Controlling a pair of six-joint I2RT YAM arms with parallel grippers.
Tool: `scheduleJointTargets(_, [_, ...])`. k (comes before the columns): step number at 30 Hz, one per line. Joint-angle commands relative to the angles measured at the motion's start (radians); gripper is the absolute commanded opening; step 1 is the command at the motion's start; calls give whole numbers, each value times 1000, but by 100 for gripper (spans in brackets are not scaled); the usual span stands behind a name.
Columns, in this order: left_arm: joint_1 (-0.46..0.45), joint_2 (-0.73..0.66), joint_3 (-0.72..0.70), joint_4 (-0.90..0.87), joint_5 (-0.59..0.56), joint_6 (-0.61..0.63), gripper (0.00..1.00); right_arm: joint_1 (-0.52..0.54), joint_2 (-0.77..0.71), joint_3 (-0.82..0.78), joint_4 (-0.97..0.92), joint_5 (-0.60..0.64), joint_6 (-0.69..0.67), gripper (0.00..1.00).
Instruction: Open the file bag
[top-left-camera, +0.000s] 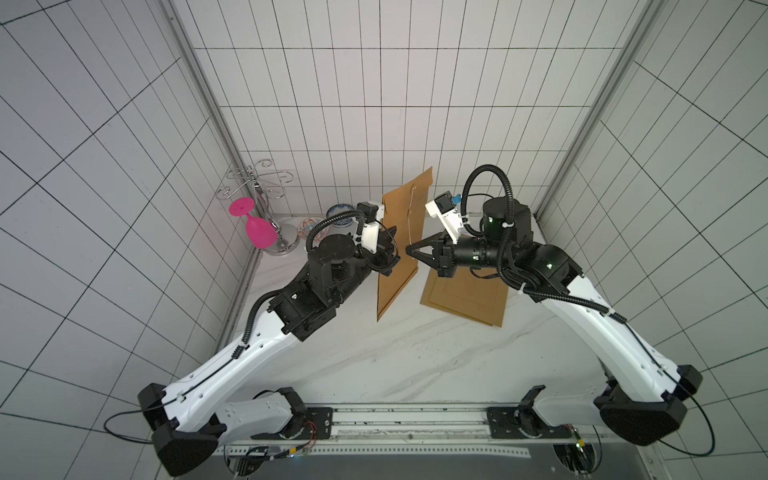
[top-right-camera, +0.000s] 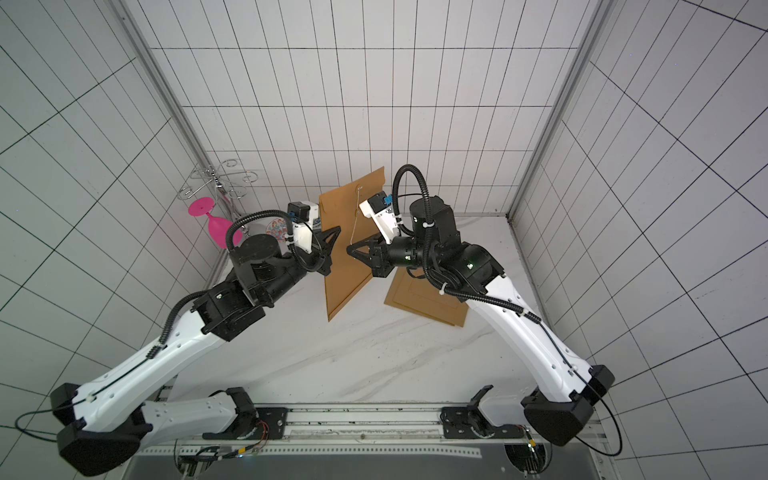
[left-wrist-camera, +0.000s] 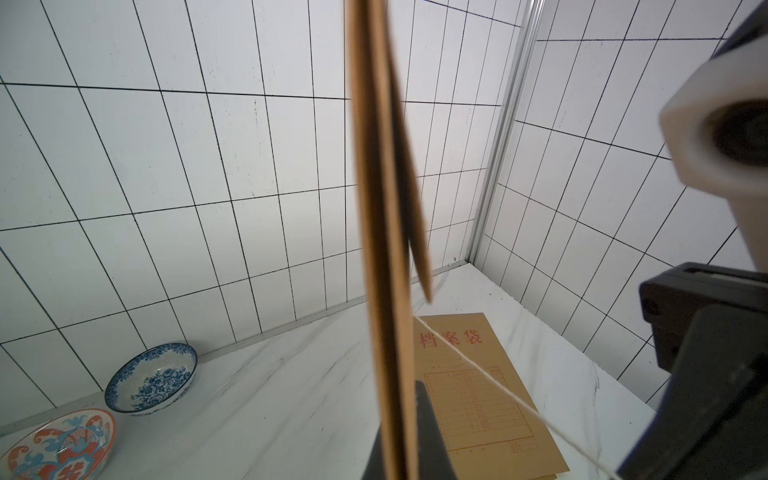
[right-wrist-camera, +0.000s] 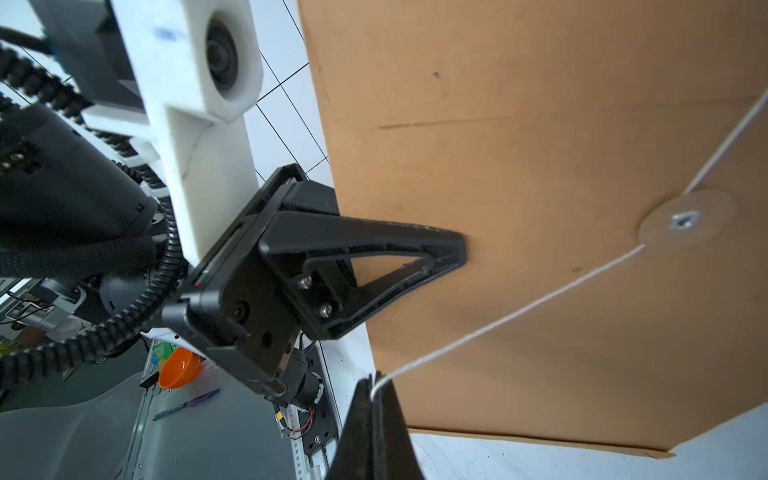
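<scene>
A brown file bag stands upright above the table. My left gripper is shut on its edge, one finger on each face. The bag's flap stands slightly away from the body. A white string runs from the round paper button to my right gripper. That gripper is shut on the string's end, just in front of the bag's face.
A stack of file bags lies flat under the right arm. A pink glass hangs on a metal rack at the back left. Two patterned bowls sit by the back wall.
</scene>
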Motion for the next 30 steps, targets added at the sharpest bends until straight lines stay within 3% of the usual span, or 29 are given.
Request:
scheduleJointTargets(1, [-3,8,-6,-3,-8,26,0,9,12,87,-26,11,-19,0])
scheduleJointTargets(20, [-3,17,-16,-45,35,82,0,0,75,279,-126,121,-105,0])
scheduleJointTargets(25, [-3,-10,-39,-39,38,91,0,-60,71,283,-135,180,-104,0])
scheduleJointTargets(30, [-3,-30,-57,-22,78,104,0,-158,88,277,-135,116,-77,0])
